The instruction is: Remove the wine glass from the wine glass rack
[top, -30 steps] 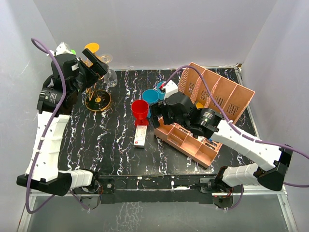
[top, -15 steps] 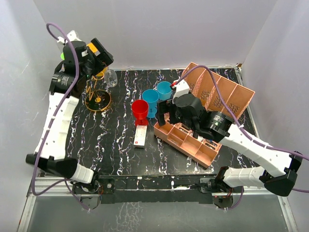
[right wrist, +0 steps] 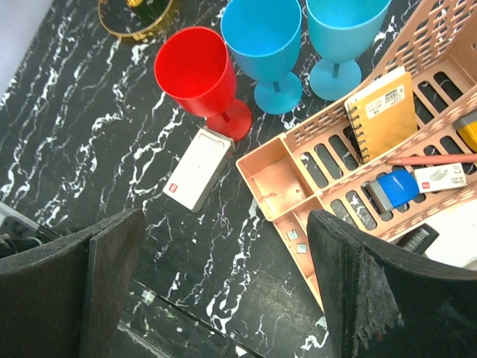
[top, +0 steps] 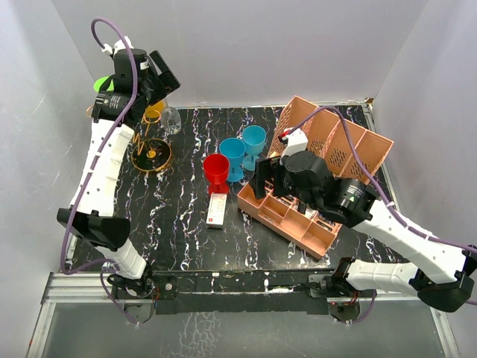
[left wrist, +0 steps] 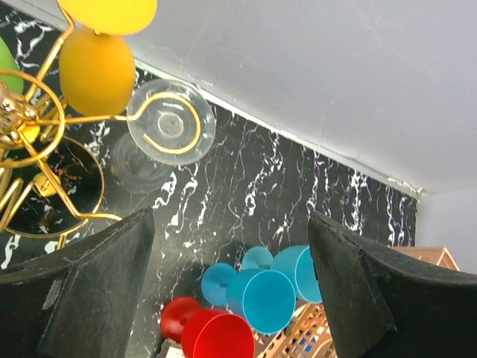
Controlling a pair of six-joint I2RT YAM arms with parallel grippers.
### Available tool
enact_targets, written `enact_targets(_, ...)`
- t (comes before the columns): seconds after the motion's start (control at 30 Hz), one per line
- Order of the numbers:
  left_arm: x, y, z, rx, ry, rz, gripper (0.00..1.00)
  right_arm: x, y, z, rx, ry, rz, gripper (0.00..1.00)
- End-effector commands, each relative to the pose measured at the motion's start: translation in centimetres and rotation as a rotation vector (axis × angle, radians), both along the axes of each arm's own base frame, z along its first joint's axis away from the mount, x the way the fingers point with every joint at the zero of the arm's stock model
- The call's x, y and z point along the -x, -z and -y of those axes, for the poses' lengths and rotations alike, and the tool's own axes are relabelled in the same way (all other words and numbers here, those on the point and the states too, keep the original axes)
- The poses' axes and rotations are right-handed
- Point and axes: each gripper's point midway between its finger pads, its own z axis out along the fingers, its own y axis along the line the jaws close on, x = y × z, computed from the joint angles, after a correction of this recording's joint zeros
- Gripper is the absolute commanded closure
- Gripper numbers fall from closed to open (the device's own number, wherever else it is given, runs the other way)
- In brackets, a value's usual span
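Note:
The gold wire wine glass rack (top: 151, 155) stands at the back left; its loop arms show in the left wrist view (left wrist: 45, 134). An orange wine glass (left wrist: 97, 71) and a clear wine glass (left wrist: 170, 123) hang from its loops; both also show in the top view, orange (top: 154, 112) and clear (top: 171, 119). My left gripper (top: 160, 78) is open and empty, high above the rack; in its wrist view (left wrist: 229, 220) the rack lies to the upper left. My right gripper (top: 261, 179) is open and empty (right wrist: 226, 216) above the table's middle.
A red goblet (top: 216, 169) and two blue goblets (top: 232, 153) (top: 254, 140) stand mid-table. A white box (top: 218, 209) lies in front of them. A pink slotted organizer (top: 328, 149) with a notebook (right wrist: 380, 104) and small items fills the right side. White walls enclose the table.
My left arm has swung back, now high above the rack. My right gripper has shifted slightly to the right.

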Motion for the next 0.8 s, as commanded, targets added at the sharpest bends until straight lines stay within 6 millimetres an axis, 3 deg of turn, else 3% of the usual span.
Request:
enact_targets(0.0, -0.7, -1.5, -1.5, -0.023, -0.084, 0.028, 0.21, -0.6, -0.4, 0.4, 0.001, 0.020, 0.042, 0.01)
enact_targets(0.27, -1.5, 1.1, -2.9, 0.112, -0.257, -0.036, 0.25, -1.4, 0.6, 0.6, 0.071, 0.022, 0.074, 0.01)
enact_targets(0.37, -2.3, 1.8, -3.3, 0.163, -0.292, -0.051, 0.31, -1.5, 1.0, 0.8, 0.082, 0.025, 0.081, 0.01)
enact_targets(0.5, -3.3, 2.3, -3.6, 0.174, -0.314, -0.053, 0.37, -1.5, 1.3, 1.2, 0.097, 0.035, 0.087, 0.01)
enact_targets(0.77, -4.5, 4.3, -4.2, 0.174, -0.375, -0.101, 0.40, -1.7, 1.7, 2.0, 0.114, 0.060, 0.108, 0.01)
